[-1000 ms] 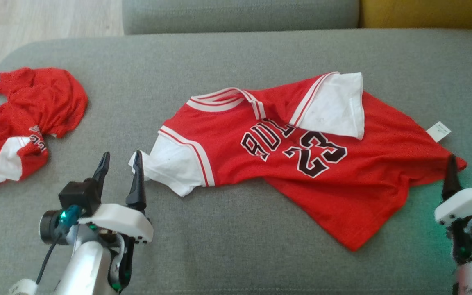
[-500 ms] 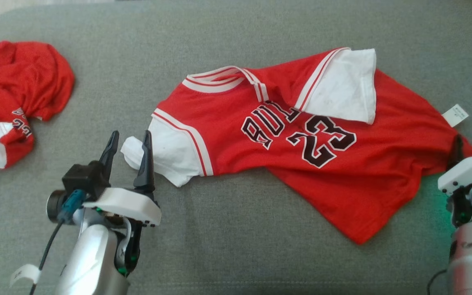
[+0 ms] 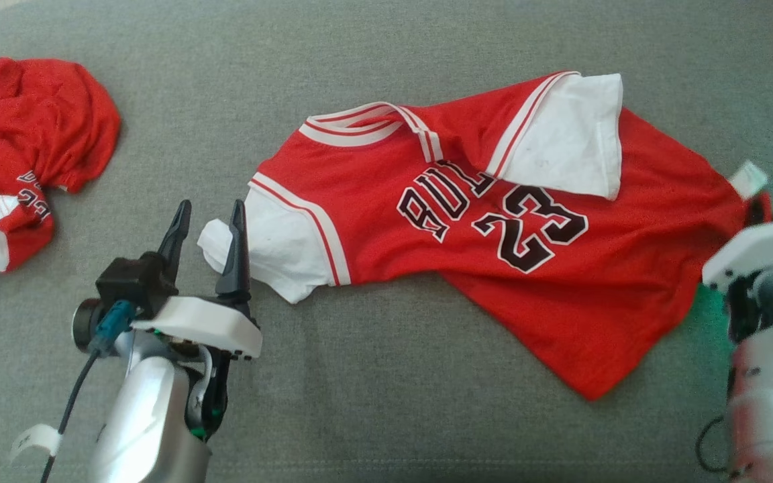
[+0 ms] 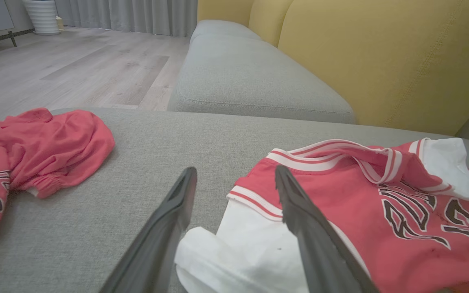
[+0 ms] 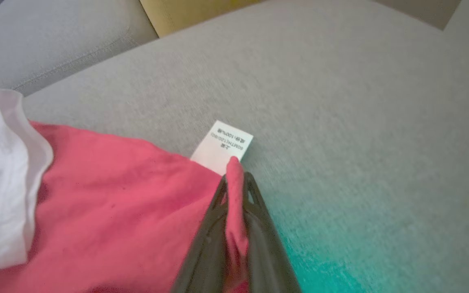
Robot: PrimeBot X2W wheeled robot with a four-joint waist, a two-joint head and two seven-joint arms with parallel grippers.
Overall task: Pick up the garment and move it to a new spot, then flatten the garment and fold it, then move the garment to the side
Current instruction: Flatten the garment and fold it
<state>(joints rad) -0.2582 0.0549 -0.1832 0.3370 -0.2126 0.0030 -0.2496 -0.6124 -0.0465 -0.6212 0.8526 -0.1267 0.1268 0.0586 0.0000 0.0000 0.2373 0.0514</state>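
The garment (image 3: 494, 221) lies across the middle and right of the seat cushion (image 3: 386, 402), with a second garment (image 3: 24, 147) well apart at the cushion's left edge. The left gripper (image 3: 212, 208) sits at the garment's near-left, the sleeve end between its fingers. The right gripper (image 5: 236, 183) pinches the garment's right corner, just beside the tag (image 5: 222, 146).

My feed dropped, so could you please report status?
Right pincer shut on jersey hem corner by the tag. Left pincer open, straddling white sleeve. Second red garment lies apart, far left.
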